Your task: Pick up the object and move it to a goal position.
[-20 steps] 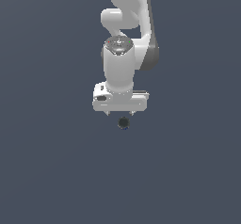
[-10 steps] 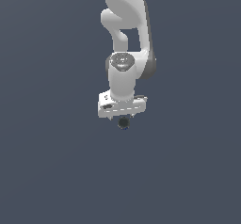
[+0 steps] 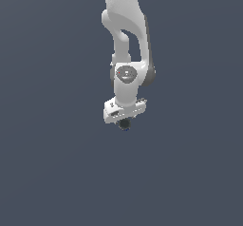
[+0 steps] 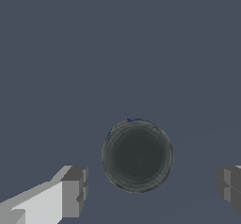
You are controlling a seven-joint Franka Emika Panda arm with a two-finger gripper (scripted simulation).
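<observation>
The object is a small round black can (image 4: pixel 137 156) with a thin blue edge, seen from above in the wrist view. It lies on the grey floor between my two grey fingertips (image 4: pixel 74 191), with a clear gap on each side. My gripper (image 4: pixel 153 190) is open and touches nothing. In the exterior view the white gripper (image 3: pixel 125 120) hangs straight over the can (image 3: pixel 125 124), which shows only as a dark spot under the hand.
A plain grey floor (image 3: pixel 57 173) lies all around. The white arm (image 3: pixel 124 25) rises toward the exterior view's top.
The arm has shifted and the gripper has come down over the can. The can has not moved.
</observation>
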